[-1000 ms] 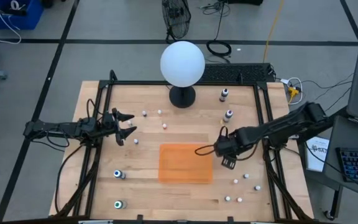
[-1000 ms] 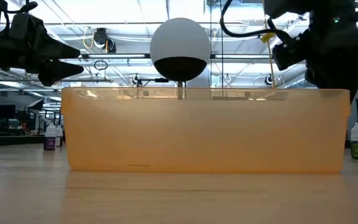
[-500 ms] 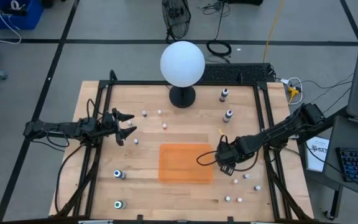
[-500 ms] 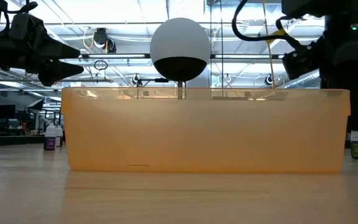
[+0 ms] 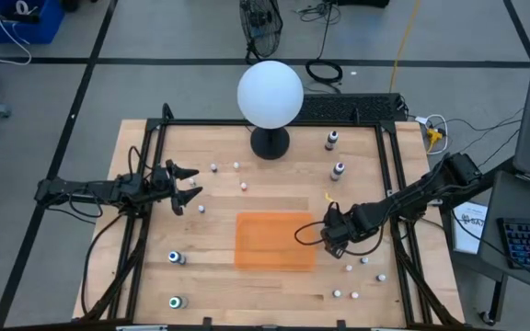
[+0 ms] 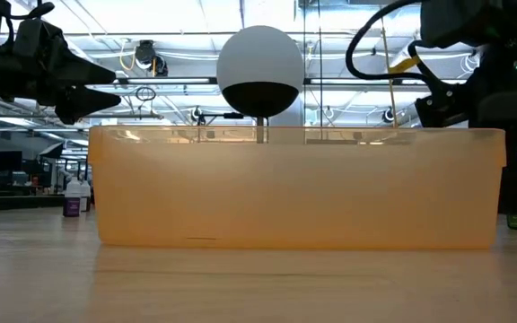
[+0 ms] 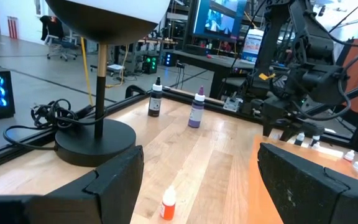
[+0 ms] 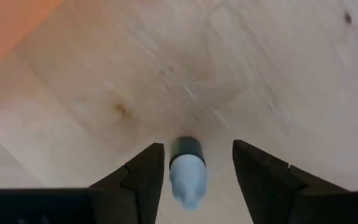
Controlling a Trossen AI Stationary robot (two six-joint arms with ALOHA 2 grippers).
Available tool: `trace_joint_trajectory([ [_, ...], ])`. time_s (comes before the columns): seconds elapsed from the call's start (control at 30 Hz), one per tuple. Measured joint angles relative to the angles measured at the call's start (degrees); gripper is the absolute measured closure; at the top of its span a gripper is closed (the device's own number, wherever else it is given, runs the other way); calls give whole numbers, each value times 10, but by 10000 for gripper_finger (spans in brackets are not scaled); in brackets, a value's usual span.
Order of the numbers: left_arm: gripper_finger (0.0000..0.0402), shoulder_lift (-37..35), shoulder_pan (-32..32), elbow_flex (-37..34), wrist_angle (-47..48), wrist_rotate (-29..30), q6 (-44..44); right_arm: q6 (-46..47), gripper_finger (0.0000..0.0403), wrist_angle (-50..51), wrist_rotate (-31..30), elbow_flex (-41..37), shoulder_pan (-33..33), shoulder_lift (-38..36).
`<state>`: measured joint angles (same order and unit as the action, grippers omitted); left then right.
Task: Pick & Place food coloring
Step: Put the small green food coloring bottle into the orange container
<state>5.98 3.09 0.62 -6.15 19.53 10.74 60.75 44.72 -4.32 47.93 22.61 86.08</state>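
On the wooden table (image 5: 274, 198) the biggest thing is the white globe lamp (image 5: 270, 94) on its black base, standing at the far middle. In front of it, near the table's centre, lies the orange tray (image 5: 275, 242), which in the low view fills the picture as a translucent wall.

The right arm reaches in from the right edge, and the right gripper (image 5: 337, 250) is down low just beside the tray's right end. Its wrist view looks straight down at the wood: a small bottle (image 8: 187, 168) with a dark body and a pale cap stands right between the two dark fingers (image 8: 143, 176). The jaws are parted wider than the bottle, with a gap of bare wood on either side, so neither finger touches it.

The left arm waits over the table's left side, its left gripper (image 5: 184, 189) held above the wood with the jaws spread wide and nothing between them.

The other food coloring bottles are scattered. Two taller ones (image 5: 331, 140) stand at the far right, beside the lamp. A few white caps (image 5: 213, 168) dot the wood between the lamp and the left gripper. Two bottles (image 5: 176, 258) stand near the front left corner, one blue-topped and one green-topped. More small ones (image 5: 380, 277) lie at the front right, near the right gripper.
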Motion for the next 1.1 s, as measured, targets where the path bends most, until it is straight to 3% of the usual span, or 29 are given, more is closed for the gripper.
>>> trace_joint_trajectory([
  [0.37, 91, 0, 0, 0, 0, 0, 0, 25, 239, -4, 0, -6, 0, 0],
  [0.63, 92, 0, 0, 0, 0, 0, 0, -2, 349, -24, 25, -6, 0, 0],
  [0.9, 91, 0, 0, 0, 0, 0, 0, -85, 349, -174, 13, -5, 4, -8],
  [1.1, 92, 0, 0, 0, 0, 0, 0, -127, 349, -130, -57, 68, 19, -43],
])
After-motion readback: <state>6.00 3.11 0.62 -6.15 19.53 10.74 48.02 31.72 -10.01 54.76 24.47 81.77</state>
